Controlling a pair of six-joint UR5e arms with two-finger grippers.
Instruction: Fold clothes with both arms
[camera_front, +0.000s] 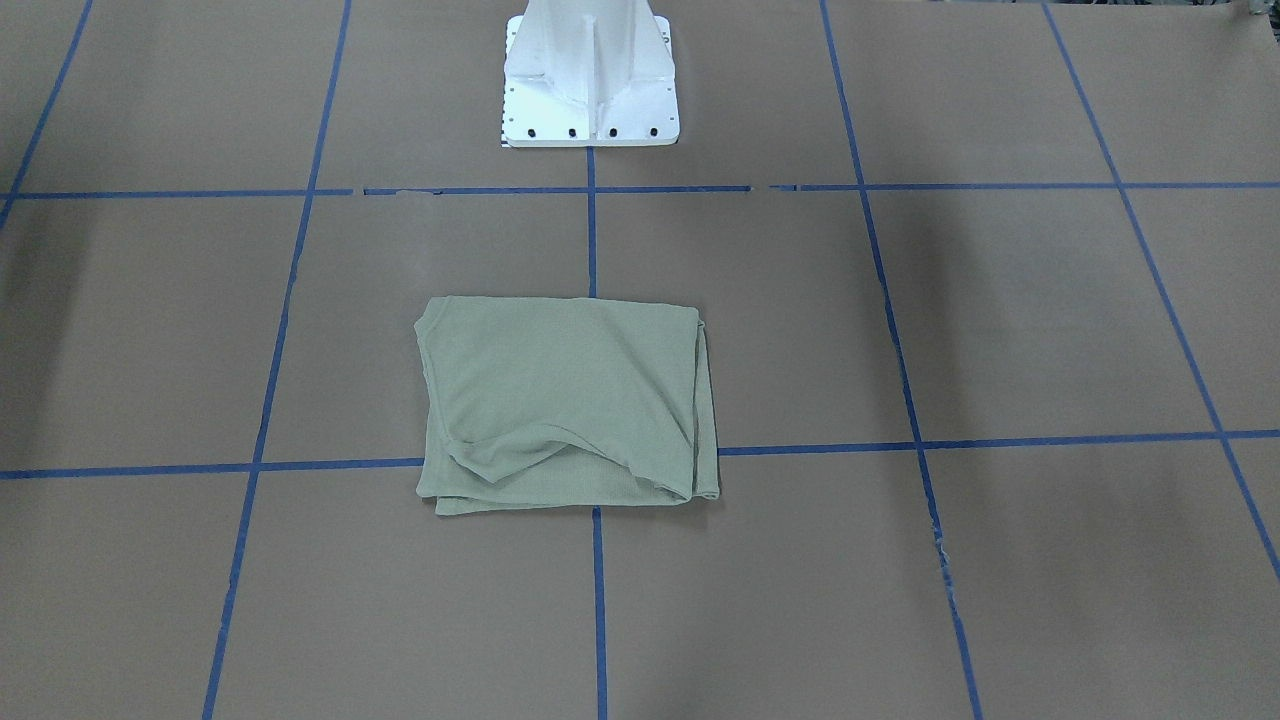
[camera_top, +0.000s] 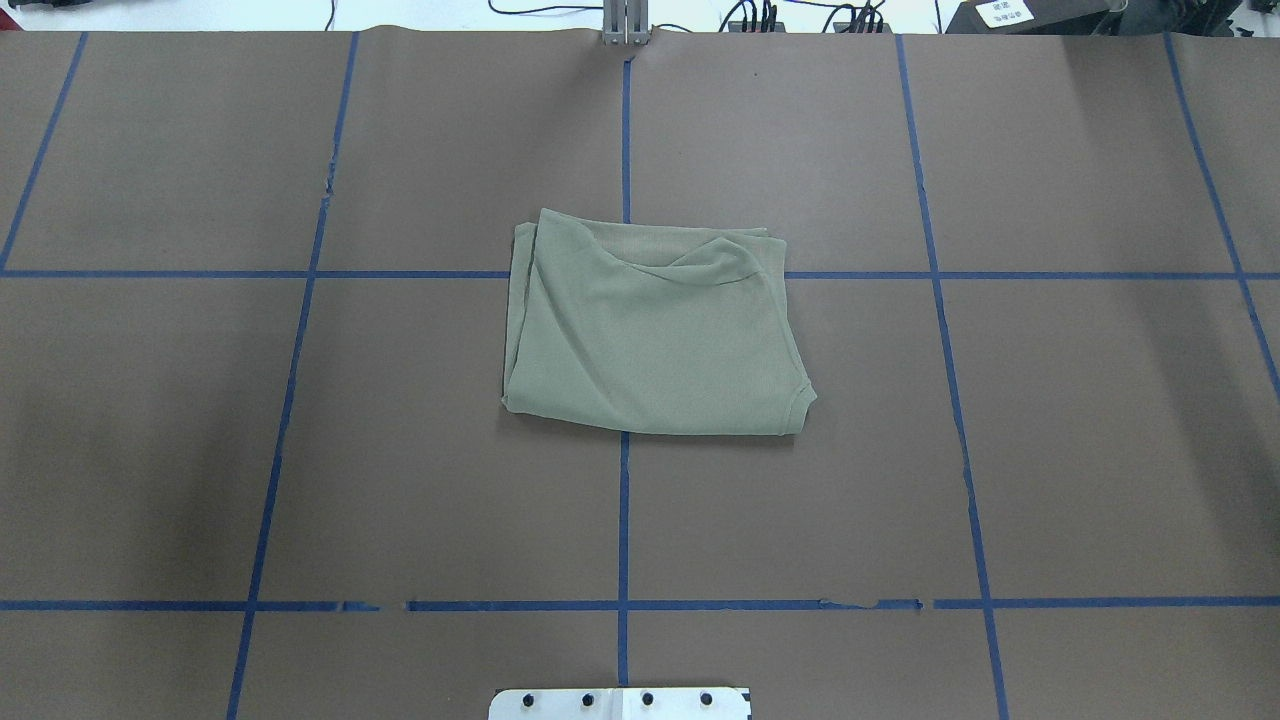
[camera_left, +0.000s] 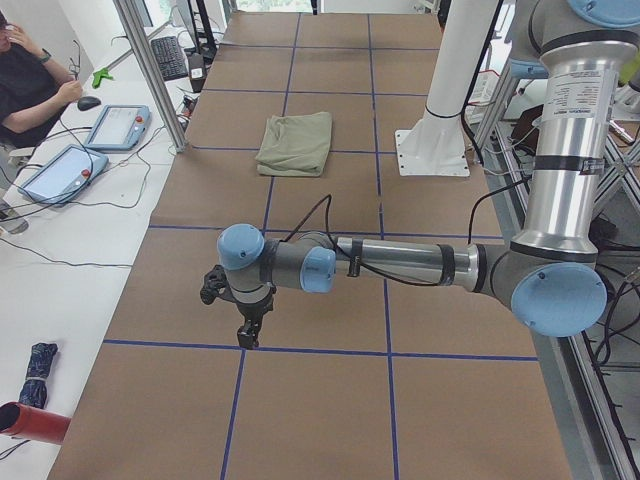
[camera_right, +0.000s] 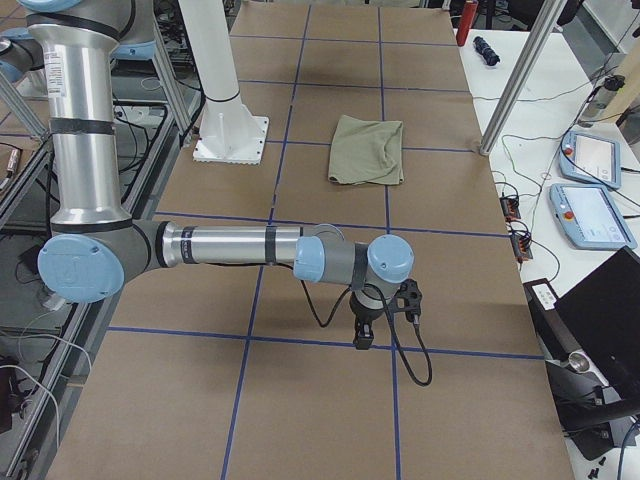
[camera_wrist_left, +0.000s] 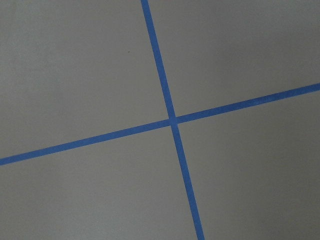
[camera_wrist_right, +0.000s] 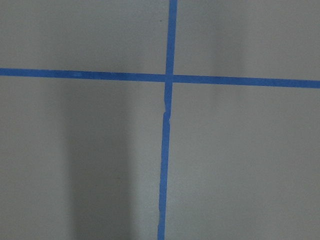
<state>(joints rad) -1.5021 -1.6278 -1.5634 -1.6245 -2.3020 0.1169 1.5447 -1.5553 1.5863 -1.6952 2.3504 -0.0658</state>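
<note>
The sage-green shirt lies folded into a rough rectangle at the middle of the brown table, with a loose flap along its far edge in the overhead view. Its hang tag and logo are hidden. Neither arm touches it. The left gripper shows only in the exterior left view, pointing down over a tape line far from the shirt. The right gripper shows only in the exterior right view, likewise far from the shirt. I cannot tell whether either is open or shut. Both wrist views show only table and blue tape.
The white pedestal base stands behind the shirt on the robot's side. Blue tape lines grid the table. A seated operator, teach pendants and an aluminium post stand along the far side table.
</note>
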